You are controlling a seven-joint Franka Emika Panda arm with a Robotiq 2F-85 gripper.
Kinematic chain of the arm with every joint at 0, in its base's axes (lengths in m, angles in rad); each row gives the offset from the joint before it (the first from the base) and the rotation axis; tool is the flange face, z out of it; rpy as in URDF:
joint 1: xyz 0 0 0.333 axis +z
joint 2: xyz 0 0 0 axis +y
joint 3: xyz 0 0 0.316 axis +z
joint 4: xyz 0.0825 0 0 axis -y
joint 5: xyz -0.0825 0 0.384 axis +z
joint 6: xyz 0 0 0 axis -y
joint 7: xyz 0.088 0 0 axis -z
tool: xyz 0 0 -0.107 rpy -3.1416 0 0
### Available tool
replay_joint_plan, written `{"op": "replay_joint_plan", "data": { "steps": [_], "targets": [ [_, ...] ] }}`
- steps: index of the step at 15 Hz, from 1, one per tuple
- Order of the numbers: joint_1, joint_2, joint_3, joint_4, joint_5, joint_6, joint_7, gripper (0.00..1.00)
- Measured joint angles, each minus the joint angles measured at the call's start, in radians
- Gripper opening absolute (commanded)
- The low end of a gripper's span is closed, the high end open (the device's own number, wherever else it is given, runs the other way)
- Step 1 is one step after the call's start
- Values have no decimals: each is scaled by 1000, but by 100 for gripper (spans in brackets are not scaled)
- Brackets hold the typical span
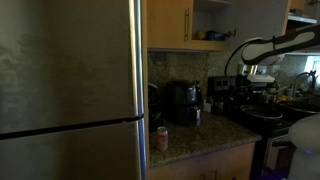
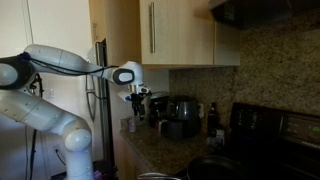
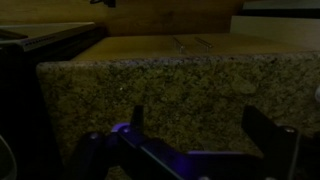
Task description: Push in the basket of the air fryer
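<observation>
No readable text, brand or number in any view. The reddish can (image 1: 162,138) is too small and dim to make out any label. Air fryer (image 1: 183,102) front: same, nothing legible.

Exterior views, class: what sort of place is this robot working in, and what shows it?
Most likely a home kitchen: a steel fridge, wooden wall cupboards above a speckled stone counter, and a black stove.

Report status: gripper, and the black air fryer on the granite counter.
Gripper open, empty. Black air fryer on speckled granite counter, untouched; basket not yet pushed in. No blocker visible.
</observation>
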Motion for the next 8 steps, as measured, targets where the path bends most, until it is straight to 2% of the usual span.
{"op": "replay_joint_plan", "data": {
  "steps": [5, 8],
  "targets": [
    [72, 168, 65, 2, 5, -24, -19, 100],
    [103, 304, 98, 35, 3, 77, -26, 100]
  ]
}}
